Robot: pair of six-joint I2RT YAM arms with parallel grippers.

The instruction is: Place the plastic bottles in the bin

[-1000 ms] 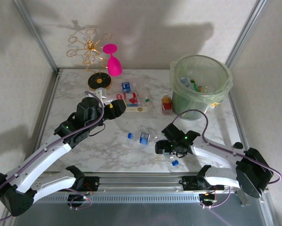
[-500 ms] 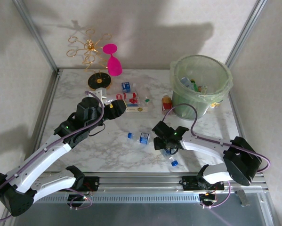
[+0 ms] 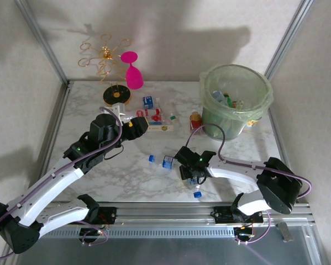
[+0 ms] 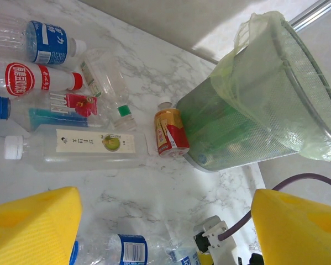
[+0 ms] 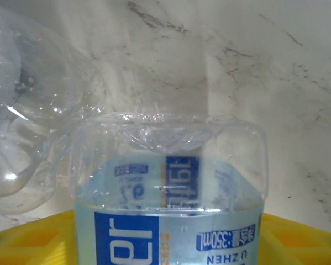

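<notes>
Bottles were split between bin and tabletop. From above, the bin [image 3: 263, 93] at the far right already held several plastic bottles [image 3: 226, 99]. A cluster [image 3: 154, 115] lay across the middle of the tabletop [image 3: 143, 183], with the left jaws just beside it. A red-and-gold bottle [image 3: 195, 122] sat just beside the bin, and the right jaws were low over blue-labelled bottles [image 3: 167, 162] near the front.

The left wrist view showed the left jaws spread wide, nothing between their yellow pads [image 4: 35, 218], and at least 7 bottles below.

At the right wrist, a blue-labelled clear bottle [image 5: 165, 221] sat between the right jaws. Whether they pinched it could not be told. A crushed bottle [image 5: 27, 138] lay beside it.

Likely under half was done, with at least 8 bottles left.
</notes>
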